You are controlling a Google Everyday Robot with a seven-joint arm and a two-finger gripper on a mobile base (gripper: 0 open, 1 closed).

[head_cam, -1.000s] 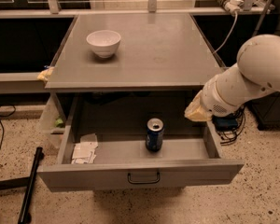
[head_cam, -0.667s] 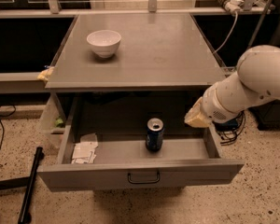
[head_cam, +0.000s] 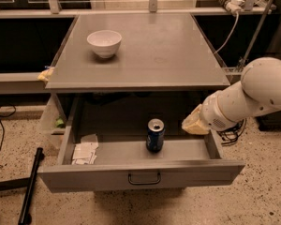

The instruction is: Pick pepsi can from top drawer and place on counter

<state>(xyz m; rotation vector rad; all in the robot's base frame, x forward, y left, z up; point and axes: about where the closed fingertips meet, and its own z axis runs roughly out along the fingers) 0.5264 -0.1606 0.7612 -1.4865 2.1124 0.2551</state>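
Observation:
The pepsi can [head_cam: 155,135], dark blue with a silver top, stands upright in the middle of the open top drawer [head_cam: 140,175], near its front panel. The drawer is pulled out below the grey counter [head_cam: 145,55]. My gripper [head_cam: 195,121], at the yellowish end of the white arm [head_cam: 253,95], hangs over the drawer's right side. It is right of the can, about level with the can's top, and a short way apart from it.
A white bowl [head_cam: 104,42] stands on the counter's left rear part. White paper packets [head_cam: 84,151] lie in the drawer's left front corner. A yellow object [head_cam: 46,74] sits at the counter's left edge. A black pole [head_cam: 30,186] lies on the floor at left. Cables [head_cam: 232,135] hang at right.
The arm has come down and the gripper has sunk toward the drawer's right side. The can, bowl and drawer have not moved.

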